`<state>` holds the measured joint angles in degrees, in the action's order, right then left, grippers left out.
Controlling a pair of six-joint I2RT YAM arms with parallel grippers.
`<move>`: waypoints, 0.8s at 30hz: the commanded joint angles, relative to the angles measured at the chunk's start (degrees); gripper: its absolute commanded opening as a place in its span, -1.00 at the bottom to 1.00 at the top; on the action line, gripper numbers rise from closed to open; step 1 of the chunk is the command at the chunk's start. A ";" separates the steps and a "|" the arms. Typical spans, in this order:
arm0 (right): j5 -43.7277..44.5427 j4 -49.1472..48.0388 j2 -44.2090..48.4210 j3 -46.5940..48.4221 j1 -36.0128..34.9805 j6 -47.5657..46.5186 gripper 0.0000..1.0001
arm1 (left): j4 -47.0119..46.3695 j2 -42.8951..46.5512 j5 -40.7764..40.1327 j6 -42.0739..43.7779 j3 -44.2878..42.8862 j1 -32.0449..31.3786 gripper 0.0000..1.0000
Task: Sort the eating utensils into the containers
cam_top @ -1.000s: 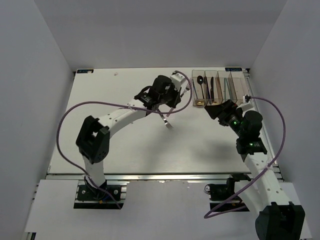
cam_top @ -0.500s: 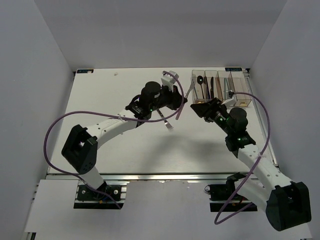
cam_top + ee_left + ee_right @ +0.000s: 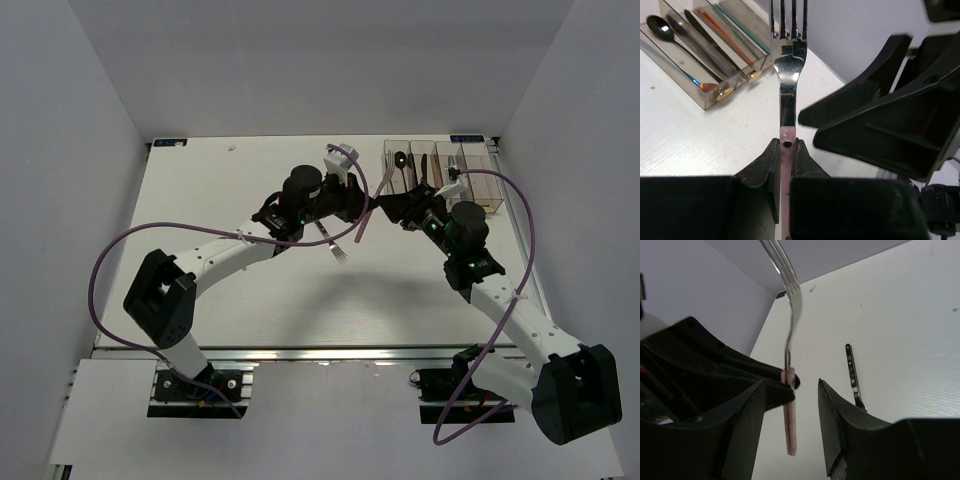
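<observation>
- The pink-handled fork (image 3: 786, 100) has a pale pink handle and a shiny silver neck and tines.
- The left gripper (image 3: 786, 149) and the right gripper (image 3: 790, 405) are matte black.
- The containers (image 3: 705, 102) are clear, with yellow-brown marks at one end.
- Inside them lie a glossy black spoon (image 3: 659, 29), an orange chopstick (image 3: 725, 40) and a green chopstick (image 3: 740, 30).
- The silver fork (image 3: 852, 372) has a black handle and a silver head.
- The table (image 3: 250, 290) is white.
- The cable (image 3: 96, 285) is purple.

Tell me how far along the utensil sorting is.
Done: a black spoon, a dark knife and orange and green chopsticks lie in the clear bins. In hand: the left gripper clamps the pink-handled fork, and the right gripper sits open just short of its handle, likely a handover. Left: binning that fork and the silver fork lying on the table.
</observation>
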<state>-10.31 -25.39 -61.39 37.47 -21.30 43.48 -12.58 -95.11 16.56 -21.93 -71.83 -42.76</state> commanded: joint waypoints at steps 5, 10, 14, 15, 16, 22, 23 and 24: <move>3.10 0.16 -0.21 5.68 -0.41 -3.41 0.05 | -1.84 0.98 3.22 -0.92 0.47 -0.83 -1.00; 2.83 1.66 -3.74 7.53 -0.50 -3.06 0.01 | -3.33 2.29 3.48 -1.53 1.26 -0.92 -1.00; 2.57 1.39 -4.01 7.35 -1.72 -3.05 -0.39 | -2.98 2.04 3.48 -1.53 0.56 -0.92 -1.00; 2.14 1.48 -4.09 7.61 -1.90 -3.40 -0.50 | -2.80 1.95 3.40 -1.53 0.38 -1.01 -1.00; 1.87 1.57 -4.27 7.88 -2.16 -3.75 -0.57 | -2.72 1.77 3.39 -1.62 0.12 -0.92 -1.00; -4.79 -0.01 -8.12 12.18 -0.77 -9.89 -1.00 | -4.47 2.21 2.96 -2.15 0.81 -1.01 -0.02; -5.68 0.94 -9.01 13.23 1.41 -10.69 -1.00 | -4.12 2.56 2.00 -2.06 0.99 -1.01 0.20; -5.17 2.61 -9.97 16.20 2.65 -12.01 -1.00 | -2.55 3.26 0.86 -1.80 0.91 -1.01 0.96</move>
<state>-12.64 -22.24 -69.45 47.51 -21.65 36.64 -14.66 -95.15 18.57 -23.27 -70.83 -43.35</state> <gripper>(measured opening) 0.020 0.721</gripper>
